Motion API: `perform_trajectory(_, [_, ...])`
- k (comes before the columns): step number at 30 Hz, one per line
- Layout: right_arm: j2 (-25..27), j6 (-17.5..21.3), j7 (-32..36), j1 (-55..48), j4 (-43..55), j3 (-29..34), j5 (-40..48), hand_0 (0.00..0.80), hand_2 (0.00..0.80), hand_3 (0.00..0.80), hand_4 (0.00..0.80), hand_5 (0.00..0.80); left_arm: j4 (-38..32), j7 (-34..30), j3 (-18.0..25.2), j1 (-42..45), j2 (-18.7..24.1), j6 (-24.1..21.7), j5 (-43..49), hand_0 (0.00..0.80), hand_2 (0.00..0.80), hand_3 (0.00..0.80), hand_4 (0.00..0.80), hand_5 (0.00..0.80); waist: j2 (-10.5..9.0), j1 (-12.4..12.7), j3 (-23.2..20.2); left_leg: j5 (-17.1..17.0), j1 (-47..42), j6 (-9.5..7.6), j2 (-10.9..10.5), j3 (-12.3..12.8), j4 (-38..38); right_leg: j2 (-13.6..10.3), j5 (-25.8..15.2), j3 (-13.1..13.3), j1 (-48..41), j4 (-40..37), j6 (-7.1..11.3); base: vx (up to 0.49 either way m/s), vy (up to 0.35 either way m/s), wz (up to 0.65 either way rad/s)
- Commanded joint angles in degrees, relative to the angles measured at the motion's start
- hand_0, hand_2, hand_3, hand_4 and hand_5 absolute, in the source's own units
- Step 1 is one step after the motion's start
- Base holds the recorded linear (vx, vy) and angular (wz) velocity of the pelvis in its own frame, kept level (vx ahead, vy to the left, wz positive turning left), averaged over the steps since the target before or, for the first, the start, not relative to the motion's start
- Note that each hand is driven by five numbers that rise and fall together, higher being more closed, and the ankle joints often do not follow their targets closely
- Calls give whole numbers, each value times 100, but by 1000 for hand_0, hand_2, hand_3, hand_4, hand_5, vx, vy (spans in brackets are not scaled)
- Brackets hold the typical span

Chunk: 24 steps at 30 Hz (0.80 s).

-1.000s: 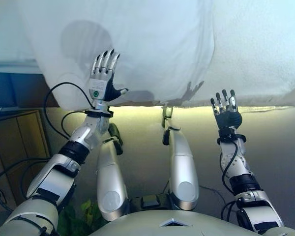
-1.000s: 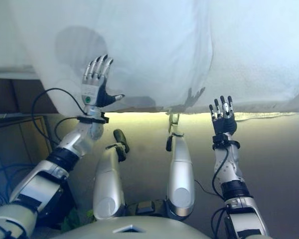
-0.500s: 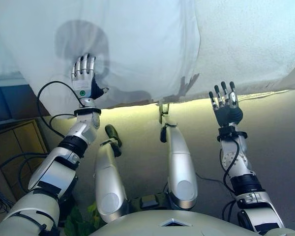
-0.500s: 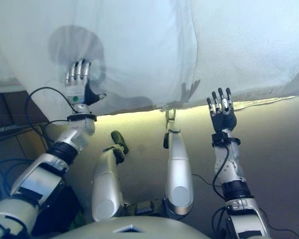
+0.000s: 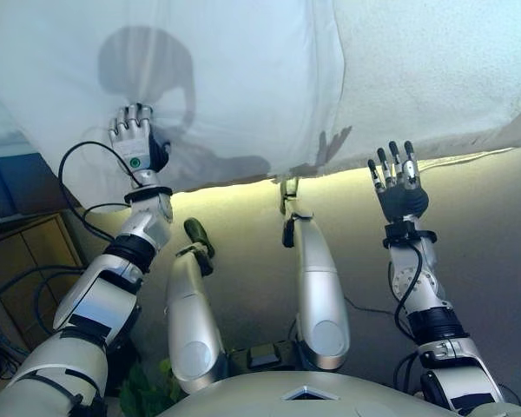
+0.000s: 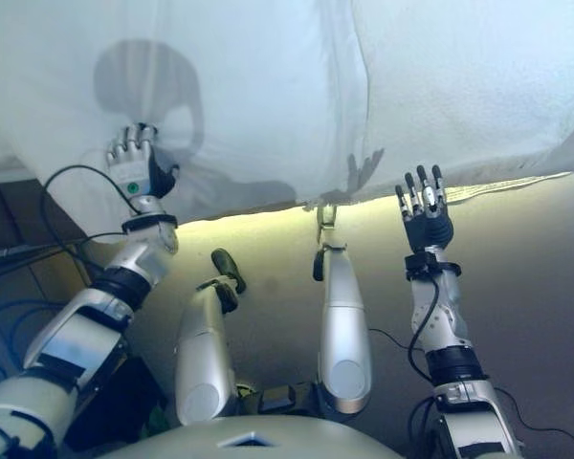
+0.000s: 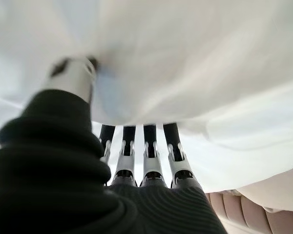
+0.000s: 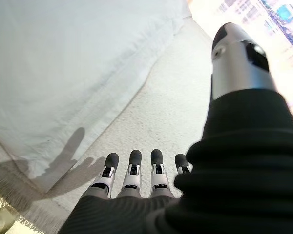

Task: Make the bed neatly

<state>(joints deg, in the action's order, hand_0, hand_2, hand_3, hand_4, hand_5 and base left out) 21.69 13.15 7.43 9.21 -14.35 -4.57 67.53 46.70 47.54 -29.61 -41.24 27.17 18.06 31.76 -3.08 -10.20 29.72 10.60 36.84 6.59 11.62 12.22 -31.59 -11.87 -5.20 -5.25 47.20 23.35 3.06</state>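
A white sheet (image 5: 226, 78) hangs over the near edge of the bed on the left. A cream textured blanket (image 5: 434, 69) with a fringed edge lies to its right. My left hand (image 5: 135, 143) is against the hanging sheet near its lower left part, with fingers curled into the cloth. In the left wrist view the fingers (image 7: 151, 146) go under a fold of the sheet (image 7: 185, 58) and the thumb presses on it. My right hand (image 5: 398, 182) is open with straight fingers, just below the blanket's edge and apart from it. The right wrist view shows the sheet (image 8: 63, 63) beside the blanket (image 8: 171, 112).
A wooden cabinet (image 5: 26, 252) stands at the lower left with dark cables beside it. A blue surface (image 5: 9, 178) shows under the sheet at the far left. Grey floor (image 5: 486, 261) lies below the bed edge on the right.
My left hand has moved left along the sheet and its fingers have curled from straight into the cloth. My right hand stays open in about the same place. The camera has shifted a little.
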Motion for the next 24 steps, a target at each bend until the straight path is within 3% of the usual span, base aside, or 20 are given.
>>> perform_trajectory(1, [239,275,-44,-244,714,60,-3,0,0,0,0,0,195,-46,157,280,178,16,-214,800,800,800,800,800,-86,-45,8,-939,700,59,225,-338,-27,-263,262,-103,-153,260,613,-34,-48,-1])
perform_trajectory(13, [179,315,157,-353,701,176,109,0,0,0,0,0,-141,-73,306,470,252,-278,-160,800,800,800,800,800,-86,56,-1,-1016,412,58,212,-340,151,-315,276,-232,-479,197,642,-11,-17,2])
perform_trajectory(24, [85,378,603,-651,57,251,228,0,0,0,0,0,-153,-129,672,1395,396,-1287,-762,800,800,800,800,800,53,322,-609,-1062,-576,56,89,-295,774,-504,333,-423,-1474,-169,725,62,1,10])
